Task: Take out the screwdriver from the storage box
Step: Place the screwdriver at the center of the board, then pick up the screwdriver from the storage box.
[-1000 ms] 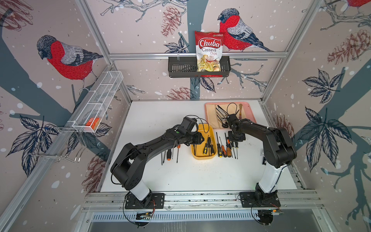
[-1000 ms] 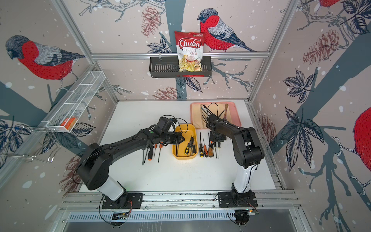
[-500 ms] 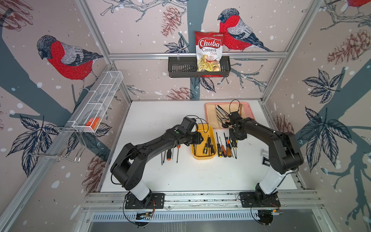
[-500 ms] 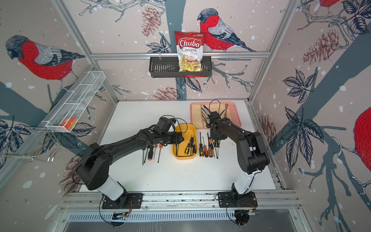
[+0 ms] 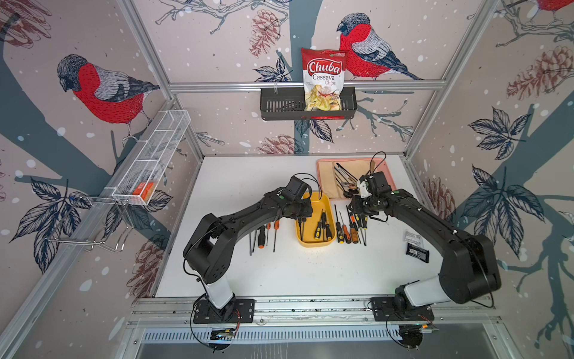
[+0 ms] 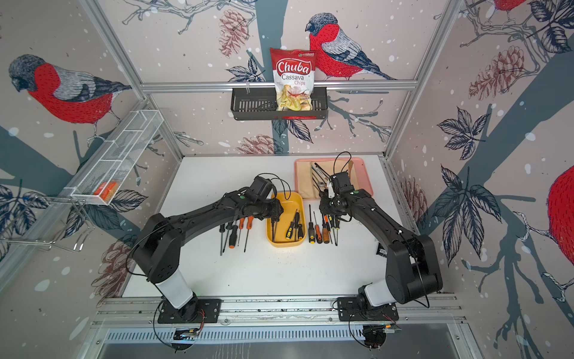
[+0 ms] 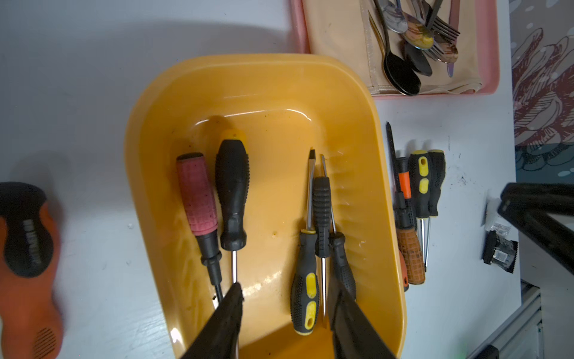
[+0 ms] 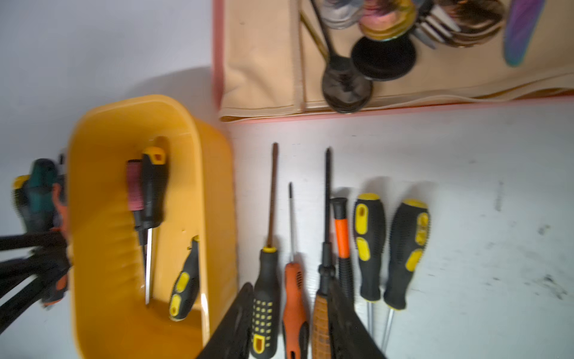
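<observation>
in both top views the yellow storage box [image 5: 320,202] stands between two rows of screwdrivers that lie outside it on the white table [image 5: 279,273]. the left gripper [image 5: 300,217] hangs over the box. the right gripper [image 5: 357,207] hangs over the row on the right [image 5: 348,231], near the pink tray [image 5: 319,174].

in the left wrist view five screwdrivers are in the box. a pink-handled one [image 7: 197,192] and a big black one [image 7: 233,192] lie side by side. three small ones lie packed together, the black-and-yellow screwdriver [image 7: 306,295] among them, a slim black one [image 7: 321,211] on top. the left jaws stand apart and grasp nothing. the small group lies between them, and one fingertip [image 7: 230,310] is just beside the shaft of the big black one.

the right wrist view is blurred. the right jaws are also apart and empty, above three handles [image 8: 295,310] that lie on the table.

the left arm probably picks next. the danger is that the jaws close on two or three tools at once, because these touch each other, and one then slips and falls. a finger may also push the box wall and drag the light box. the arms are near and may collide.
</observation>
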Robot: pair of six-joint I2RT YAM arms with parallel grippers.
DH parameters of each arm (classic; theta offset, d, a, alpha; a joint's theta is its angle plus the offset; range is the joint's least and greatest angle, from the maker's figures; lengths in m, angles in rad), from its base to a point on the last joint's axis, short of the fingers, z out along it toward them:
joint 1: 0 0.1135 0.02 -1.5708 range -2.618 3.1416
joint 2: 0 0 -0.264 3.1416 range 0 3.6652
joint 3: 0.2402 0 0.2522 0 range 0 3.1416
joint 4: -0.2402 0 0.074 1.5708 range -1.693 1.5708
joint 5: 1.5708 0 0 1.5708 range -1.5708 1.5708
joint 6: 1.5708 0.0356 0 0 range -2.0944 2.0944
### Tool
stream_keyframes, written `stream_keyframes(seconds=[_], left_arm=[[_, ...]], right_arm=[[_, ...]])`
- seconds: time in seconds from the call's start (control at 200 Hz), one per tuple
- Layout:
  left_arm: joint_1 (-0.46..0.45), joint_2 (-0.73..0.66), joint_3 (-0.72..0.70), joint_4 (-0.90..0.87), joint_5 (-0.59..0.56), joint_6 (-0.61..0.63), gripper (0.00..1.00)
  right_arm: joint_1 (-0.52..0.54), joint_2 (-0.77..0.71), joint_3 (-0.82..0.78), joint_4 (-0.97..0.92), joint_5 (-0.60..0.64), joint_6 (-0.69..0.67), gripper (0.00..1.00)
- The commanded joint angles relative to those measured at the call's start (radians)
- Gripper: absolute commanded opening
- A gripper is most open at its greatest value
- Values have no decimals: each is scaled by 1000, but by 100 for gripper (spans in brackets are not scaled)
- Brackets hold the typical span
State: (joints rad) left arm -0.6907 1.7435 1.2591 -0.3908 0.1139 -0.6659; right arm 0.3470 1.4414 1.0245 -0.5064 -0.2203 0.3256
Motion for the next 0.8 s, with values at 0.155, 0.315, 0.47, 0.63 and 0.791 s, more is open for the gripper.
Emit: stream_keyframes(seconds=[0.155, 0.315, 0.47, 0.63, 0.791], left_arm=[[-10, 95, 104, -103, -99, -16, 48], [-13, 172, 173, -139, -128, -9, 49], [-15, 241, 230, -164, -158, 0, 49], [-15, 299, 277, -191, -175, 6, 48], [-15, 337, 299, -198, -178, 10, 44]], right_arm=[[12, -99, -89, 180, -296, 55, 42], [32, -124, -117, 200, -319, 59, 42], [34, -130, -137, 202, -318, 57, 42], [34, -140, -156, 208, -323, 61, 42], [32, -142, -165, 210, -321, 63, 42]])
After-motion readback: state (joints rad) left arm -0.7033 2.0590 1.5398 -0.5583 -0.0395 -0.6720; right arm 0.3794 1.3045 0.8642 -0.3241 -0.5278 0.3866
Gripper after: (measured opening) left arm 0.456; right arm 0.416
